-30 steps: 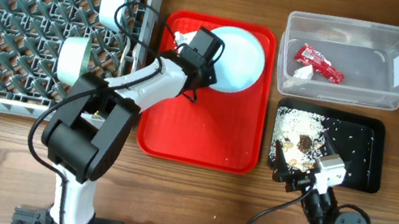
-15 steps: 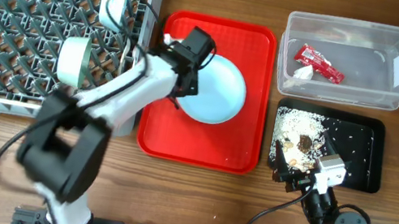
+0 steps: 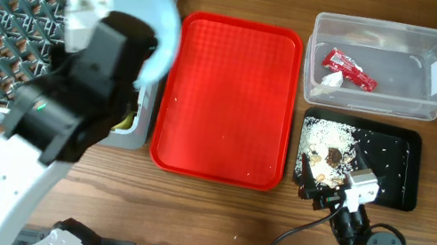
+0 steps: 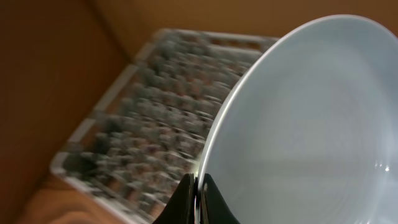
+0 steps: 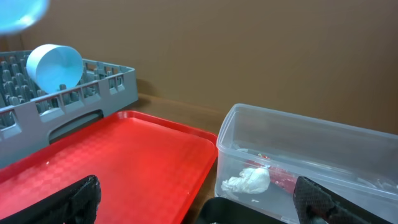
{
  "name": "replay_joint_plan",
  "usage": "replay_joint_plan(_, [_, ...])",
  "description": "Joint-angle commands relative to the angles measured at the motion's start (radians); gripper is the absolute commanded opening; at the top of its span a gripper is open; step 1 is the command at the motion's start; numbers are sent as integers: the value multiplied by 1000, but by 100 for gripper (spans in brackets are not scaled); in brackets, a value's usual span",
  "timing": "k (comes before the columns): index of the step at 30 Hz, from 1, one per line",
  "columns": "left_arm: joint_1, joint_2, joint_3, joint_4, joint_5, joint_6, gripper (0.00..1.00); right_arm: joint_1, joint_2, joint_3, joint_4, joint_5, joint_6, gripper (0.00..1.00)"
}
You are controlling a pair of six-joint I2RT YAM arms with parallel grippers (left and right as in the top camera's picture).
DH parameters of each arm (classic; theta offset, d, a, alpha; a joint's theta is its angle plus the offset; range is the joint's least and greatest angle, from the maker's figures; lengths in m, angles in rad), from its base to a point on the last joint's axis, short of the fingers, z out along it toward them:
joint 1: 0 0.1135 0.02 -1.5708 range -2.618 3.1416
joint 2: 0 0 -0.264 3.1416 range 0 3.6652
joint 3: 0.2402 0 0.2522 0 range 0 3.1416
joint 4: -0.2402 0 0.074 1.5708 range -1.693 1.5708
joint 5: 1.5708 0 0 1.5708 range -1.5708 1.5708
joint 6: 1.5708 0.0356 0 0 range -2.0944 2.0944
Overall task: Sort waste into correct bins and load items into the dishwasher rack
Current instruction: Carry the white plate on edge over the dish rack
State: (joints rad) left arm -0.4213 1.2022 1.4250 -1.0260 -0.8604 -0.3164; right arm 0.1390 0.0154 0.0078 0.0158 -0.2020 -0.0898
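Note:
My left gripper (image 4: 200, 199) is shut on the rim of the pale blue plate (image 4: 311, 130) and holds it, blurred, above the right side of the grey dishwasher rack (image 3: 0, 30); the plate (image 3: 150, 25) also shows in the overhead view. A pale blue-green bowl (image 5: 55, 65) lies on its side in the rack. My right gripper (image 3: 325, 182) is open and empty at the front left corner of the black tray (image 3: 390, 171), which holds rice grains and brown bits (image 3: 327, 146). The clear tub (image 3: 382, 66) holds the red wrapper (image 3: 350, 69) and the white scrap (image 5: 247, 180).
The red serving tray (image 3: 227, 97) lies between the rack and the two bins, with nothing on it. Bare wooden table runs along the front. A yellow object (image 3: 123, 119) peeks from under my left arm at the rack's front right corner.
My left arm has lifted the plate off the red tray and swung it left, over the dishwasher rack. The right arm has not moved.

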Motion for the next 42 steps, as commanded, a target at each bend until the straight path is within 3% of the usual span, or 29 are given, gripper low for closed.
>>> replay_joint_plan(1, [78, -32, 1, -6, -177, 106, 4, -6, -11, -3, 3, -15, 14, 100])
replay_joint_plan(6, [133, 3, -1, 56, -175, 164, 4, -6, -11, -3, 3, -15, 14, 100])
replay_joint_plan(10, [114, 59, -1, 164, -194, 338, 4, -6, -11, -3, 3, -15, 14, 100])
replay_joint_plan(14, [135, 114, -1, 228, -256, 408, 4, -6, -11, -3, 3, -15, 14, 100])
replay_joint_plan(18, [199, 171, -1, 307, -264, 449, 4, -6, -11, -3, 3, -15, 14, 100])
replay_joint_plan(23, [291, 226, -1, 483, -235, 599, 4, -6, -11, -3, 3, -15, 14, 100])
replay_joint_plan(29, [386, 288, -1, 568, -177, 736, 4, -6, -11, -3, 3, -15, 13, 100])
replay_joint_plan(42, [497, 402, -1, 642, -58, 736, 4, -6, -11, -3, 3, -16, 14, 100])
